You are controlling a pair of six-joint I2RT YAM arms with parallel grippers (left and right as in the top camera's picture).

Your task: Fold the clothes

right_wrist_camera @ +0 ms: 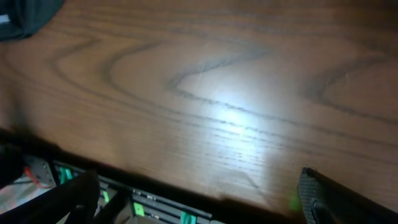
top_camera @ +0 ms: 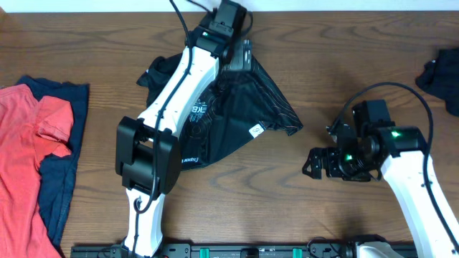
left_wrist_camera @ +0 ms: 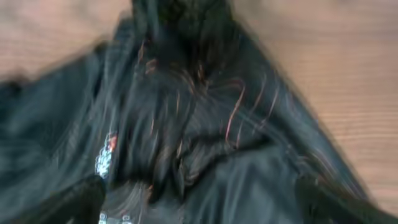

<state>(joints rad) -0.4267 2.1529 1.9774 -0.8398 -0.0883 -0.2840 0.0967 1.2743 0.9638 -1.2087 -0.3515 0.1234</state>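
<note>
table (top_camera: pixel 344 43): wood grain, both arms over it. jersey (top_camera: pixel 240 107) lies mid-table toward the far side, bunched into a rough triangle, its long axis running from a far apex down to the near hem. left gripper (top_camera: pixel 242 57) sits right at that far apex, so the left arm is much the nearer. its wrist view is only blurred black cloth; the jaws are parted wide, not pinching. right gripper (top_camera: pixel 314 163) hangs over wood, near the jersey's right corner but apart from it, pointing toward it. its fingers (right_wrist_camera: pixel 336 196) are spread wide, nothing held.
</note>
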